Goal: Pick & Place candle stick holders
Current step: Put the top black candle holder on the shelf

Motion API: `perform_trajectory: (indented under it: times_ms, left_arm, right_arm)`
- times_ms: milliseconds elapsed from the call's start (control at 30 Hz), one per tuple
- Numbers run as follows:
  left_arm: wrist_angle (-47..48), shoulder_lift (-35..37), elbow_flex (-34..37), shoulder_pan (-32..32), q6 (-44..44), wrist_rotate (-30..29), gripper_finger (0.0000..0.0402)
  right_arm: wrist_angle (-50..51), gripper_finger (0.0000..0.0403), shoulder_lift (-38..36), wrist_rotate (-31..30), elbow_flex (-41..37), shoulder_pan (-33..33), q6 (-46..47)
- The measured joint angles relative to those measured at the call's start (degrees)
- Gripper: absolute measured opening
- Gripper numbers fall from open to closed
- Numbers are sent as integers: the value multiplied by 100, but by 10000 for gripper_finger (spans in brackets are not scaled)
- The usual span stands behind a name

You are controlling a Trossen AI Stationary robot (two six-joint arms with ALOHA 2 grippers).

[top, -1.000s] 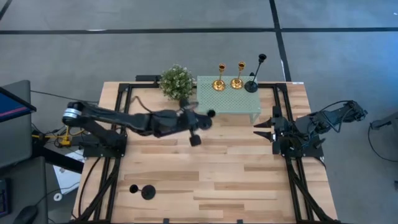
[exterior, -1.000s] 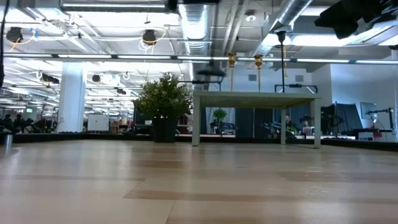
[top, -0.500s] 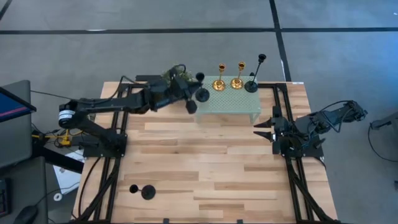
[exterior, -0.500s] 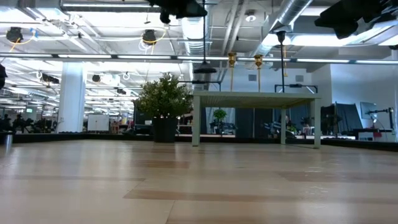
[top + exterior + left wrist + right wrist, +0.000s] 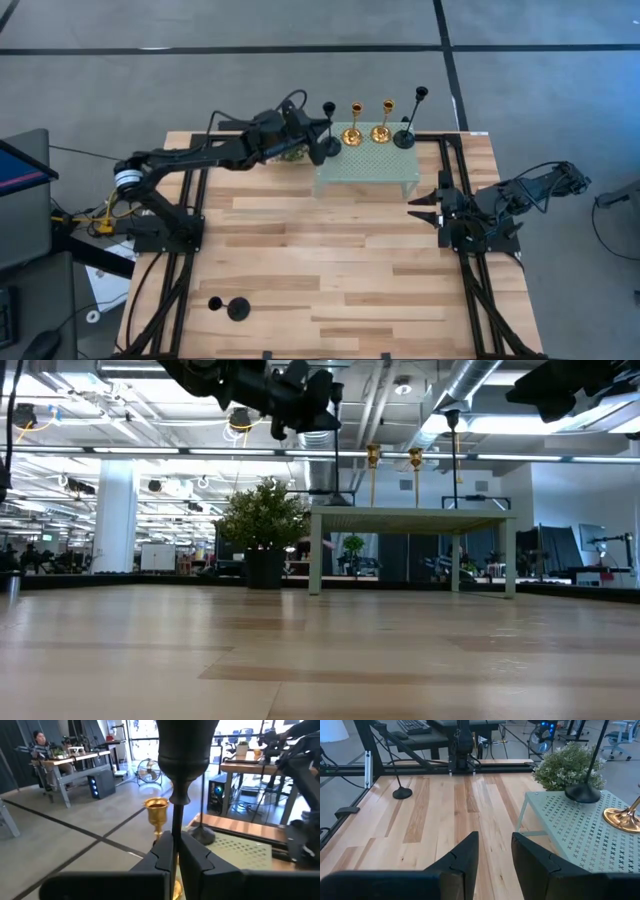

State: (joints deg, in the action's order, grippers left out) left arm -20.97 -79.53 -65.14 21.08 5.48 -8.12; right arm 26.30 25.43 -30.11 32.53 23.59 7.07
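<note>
Wooden counter [image 5: 330,260] is carrying the mint-green perforated stand [image 5: 365,160] at its far edge, with the leafy plant ball [image 5: 263,515] just beside it. Left arm is reaching over to the stand's left end; left tool [image 5: 316,138] is gripping a black candle stick holder [image 5: 329,128] by its thin stem, fingers [image 5: 196,852] closed tight on it, base sitting at or just above the stand's left corner, cannot tell which. Two gold holders [image 5: 367,123] and a second black holder [image 5: 409,122] are standing on the stand. Third black holder [image 5: 230,307] is standing near the counter's front left. Right tool [image 5: 425,206] is waiting at the right side, fingers [image 5: 462,854] parted, gripping nothing.
</note>
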Motion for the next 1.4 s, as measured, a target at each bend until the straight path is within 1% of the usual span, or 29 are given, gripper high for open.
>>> perform_trajectory:
  times_ms: [367, 600, 1100, 1400]
  left_arm:
    - [-15, -11, 0, 317, -183, -38, 10]
    - [-15, -13, 0, 308, -195, -20, 10]
    - [-295, -339, -7, 313, -299, 90, 11]
    - [-289, -333, -7, 313, -297, 90, 12]
  right_arm:
    - [0, 107, 0, 0, 0, 0, -9]
    - [2, 107, 0, 0, 0, 0, -9]
    - [2, 107, 0, 0, 0, 2, -2]
    - [2, 107, 0, 0, 0, 1, -2]
